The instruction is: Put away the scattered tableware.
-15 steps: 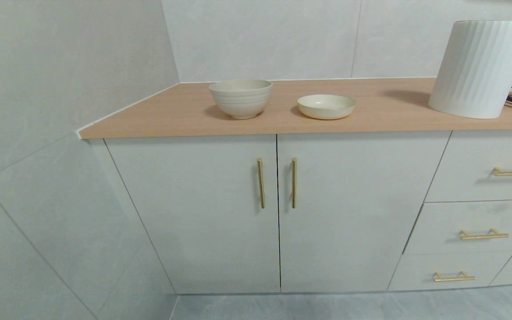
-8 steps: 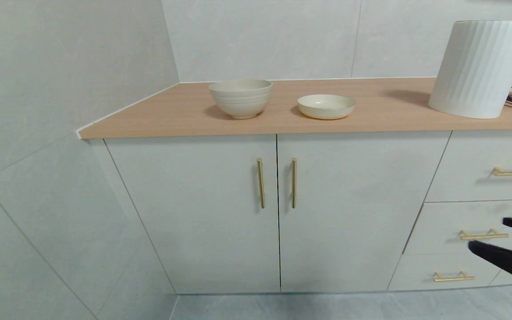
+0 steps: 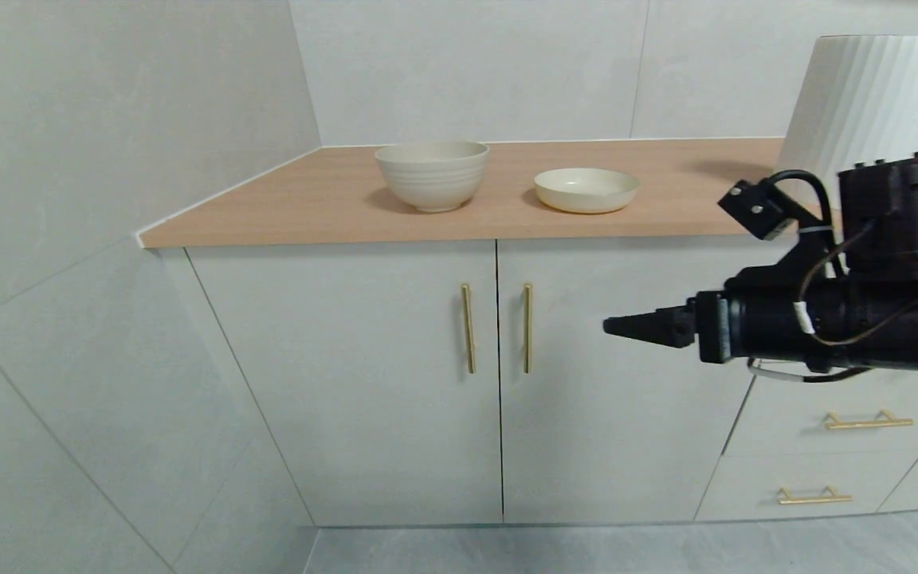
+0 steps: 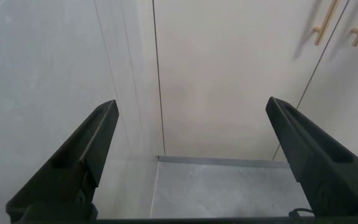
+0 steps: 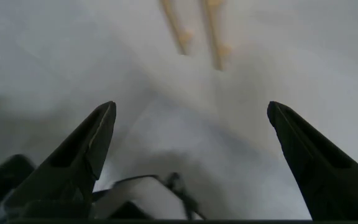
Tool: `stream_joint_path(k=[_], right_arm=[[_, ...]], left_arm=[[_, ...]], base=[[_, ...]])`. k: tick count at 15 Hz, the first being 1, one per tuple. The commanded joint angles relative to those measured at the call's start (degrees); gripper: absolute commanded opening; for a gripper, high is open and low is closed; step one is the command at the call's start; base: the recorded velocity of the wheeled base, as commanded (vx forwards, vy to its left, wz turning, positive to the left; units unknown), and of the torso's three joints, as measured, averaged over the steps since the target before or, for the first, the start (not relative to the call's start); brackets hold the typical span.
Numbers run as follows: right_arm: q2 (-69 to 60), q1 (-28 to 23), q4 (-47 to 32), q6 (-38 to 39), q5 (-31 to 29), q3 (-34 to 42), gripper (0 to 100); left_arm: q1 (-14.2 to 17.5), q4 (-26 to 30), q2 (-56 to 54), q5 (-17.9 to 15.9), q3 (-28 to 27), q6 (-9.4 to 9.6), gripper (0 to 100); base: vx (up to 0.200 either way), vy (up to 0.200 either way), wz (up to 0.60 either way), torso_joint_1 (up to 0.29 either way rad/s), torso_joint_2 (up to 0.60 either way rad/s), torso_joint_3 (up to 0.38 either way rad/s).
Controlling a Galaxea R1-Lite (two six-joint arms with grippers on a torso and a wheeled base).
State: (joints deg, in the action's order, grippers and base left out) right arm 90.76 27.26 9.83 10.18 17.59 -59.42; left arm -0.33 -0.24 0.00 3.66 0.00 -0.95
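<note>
A deep ribbed cream bowl [image 3: 431, 175] and a shallow cream dish [image 3: 586, 190] stand side by side on the wooden countertop [image 3: 307, 207]. My right gripper [image 3: 612, 325] hangs in front of the right cabinet door [image 3: 626, 430], below the countertop's edge, pointing towards the two gold door handles [image 3: 527, 328]. In the right wrist view the right gripper [image 5: 191, 104] is open, with nothing between its fingers and the handles [image 5: 197, 31] ahead. My left gripper [image 4: 192, 102] is open and low, facing the foot of the left door [image 4: 229, 87] by the tiled wall [image 4: 42, 81].
A tall white ribbed cylinder [image 3: 865, 104] stands at the countertop's right, partly behind my right arm. Drawers with gold handles [image 3: 868, 419] are right of the doors. The tiled wall [image 3: 68, 239] closes the left side. Grey floor [image 3: 586, 550] lies below.
My right arm has come up from the lower right and swung left; its gripper now hangs in front of the right cabinet door. The bowl and dish have not moved.
</note>
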Motion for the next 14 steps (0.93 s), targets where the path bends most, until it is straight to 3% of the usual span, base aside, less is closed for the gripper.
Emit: stream_joint_path(k=[1, 5, 10, 14], right_arm=[[12.25, 0.95, 0.11, 2.30, 2.89, -8.52, 100], [21.39, 2.36, 1.16, 4.59, 3.06, -14.15, 100], [27.98, 2.98, 14.78, 10.12, 2.71, -13.80, 100], [30.09, 3.68, 20.23, 11.18, 2.62, -12.48, 100]], left_arm=[[-0.02, -0.02, 0.00, 0.03, 0.00, -0.02, 100], [-0.02, -0.02, 0.00, 0.03, 0.00, -0.02, 100], [-0.02, -0.02, 0.00, 0.03, 0.00, -0.02, 100], [-0.02, -0.02, 0.00, 0.03, 0.00, -0.02, 100]], base=[[0.000, 0.000, 0.00, 0.000, 0.00, 0.000], [0.000, 0.000, 0.00, 0.000, 0.00, 0.000], [0.000, 0.000, 0.00, 0.000, 0.00, 0.000], [0.000, 0.000, 0.00, 0.000, 0.00, 0.000]])
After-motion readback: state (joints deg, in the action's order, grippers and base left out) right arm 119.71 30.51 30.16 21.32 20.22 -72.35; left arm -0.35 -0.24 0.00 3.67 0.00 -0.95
